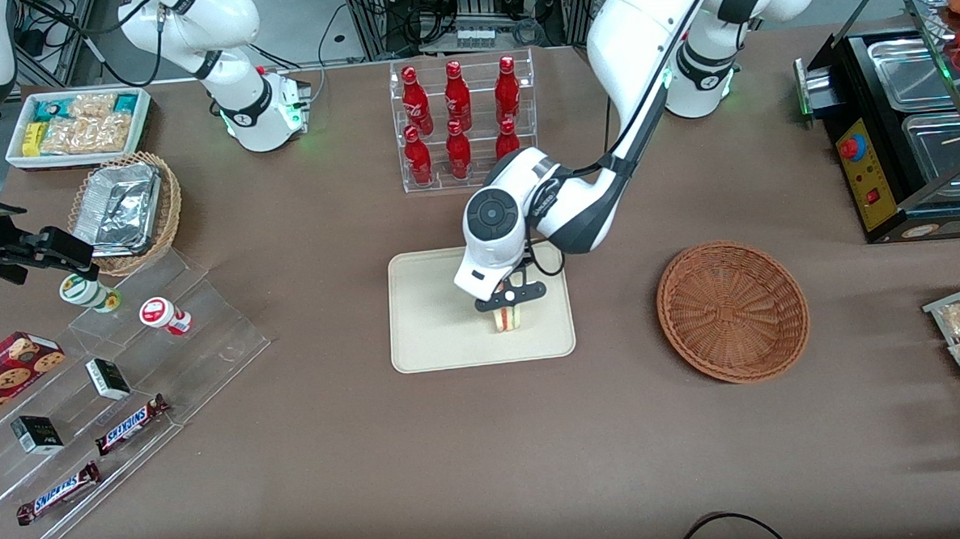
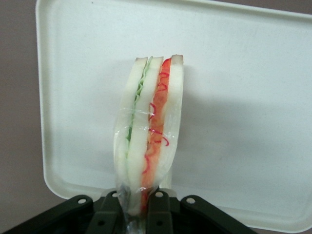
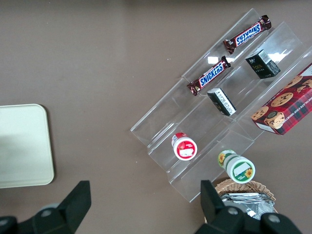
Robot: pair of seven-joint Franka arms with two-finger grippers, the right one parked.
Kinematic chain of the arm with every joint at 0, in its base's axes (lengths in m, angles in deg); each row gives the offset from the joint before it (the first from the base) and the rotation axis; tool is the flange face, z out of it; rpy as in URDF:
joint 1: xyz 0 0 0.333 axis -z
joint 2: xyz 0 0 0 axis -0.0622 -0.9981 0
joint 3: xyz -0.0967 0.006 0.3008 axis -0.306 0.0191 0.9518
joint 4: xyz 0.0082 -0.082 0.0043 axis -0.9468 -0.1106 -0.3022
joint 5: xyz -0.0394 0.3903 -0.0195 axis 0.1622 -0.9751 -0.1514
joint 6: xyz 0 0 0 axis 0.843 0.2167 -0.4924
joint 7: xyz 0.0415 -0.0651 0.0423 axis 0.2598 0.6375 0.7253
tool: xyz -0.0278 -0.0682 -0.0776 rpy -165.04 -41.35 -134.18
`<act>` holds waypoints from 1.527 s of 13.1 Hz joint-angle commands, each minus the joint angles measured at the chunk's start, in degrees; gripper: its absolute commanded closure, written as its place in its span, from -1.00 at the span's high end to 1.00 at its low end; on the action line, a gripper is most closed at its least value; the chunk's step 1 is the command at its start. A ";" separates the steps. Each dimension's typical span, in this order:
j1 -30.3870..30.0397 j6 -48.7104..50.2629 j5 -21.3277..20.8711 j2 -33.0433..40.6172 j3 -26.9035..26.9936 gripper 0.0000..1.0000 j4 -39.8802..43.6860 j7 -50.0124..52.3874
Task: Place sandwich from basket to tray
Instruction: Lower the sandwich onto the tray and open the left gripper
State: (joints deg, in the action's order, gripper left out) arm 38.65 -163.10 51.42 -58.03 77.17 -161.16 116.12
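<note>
**K:** 2 fingers (image 2: 105,212) of the pincer (image 1: 510,298) are pinching the sandwich (image 1: 507,318) by 1 end, nipped on the clear wrap. It hangs straight below the pincer, over the tray (image 1: 426,328), toward the tray's edge nearer the front camera.

**M:** Touching the tray?

**K:** Can't tell. In the front view its low end sits right at the tray surface; in the wrist view the tray (image 2: 243,97) fills the background under it.

**M:** Orientation?

**K:** Long axis runs vertically, pointing away from the pincer and down at the tray. Sandwich (image 2: 148,131) is edge-on, slices standing, green and red layers showing between the bread.

**M:** Basket?

**K:** Basket (image 1: 732,310) is well apart on the bench (image 1: 335,470), toward the working arm's end, nothing in it. My read: transfer is nearly done. What's left is a short lowering and release. Risk: held on end, the wedge may tip over once freed.
</note>
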 commanded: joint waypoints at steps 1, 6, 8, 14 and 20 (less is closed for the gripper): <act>0.68 1.89 0.74 -1.14 0.10 -1.00 2.65 1.25; 1.03 1.54 0.65 -4.74 0.02 -1.00 5.72 3.96; 1.12 1.54 0.65 -5.35 0.02 -1.00 6.34 5.47; 1.03 1.54 0.65 -5.36 0.02 1.00 6.43 5.47; 0.42 11.09 0.65 -1.06 0.19 1.00 11.07 4.68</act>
State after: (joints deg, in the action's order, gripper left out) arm 38.95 -157.43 51.43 -61.56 76.79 -152.45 120.48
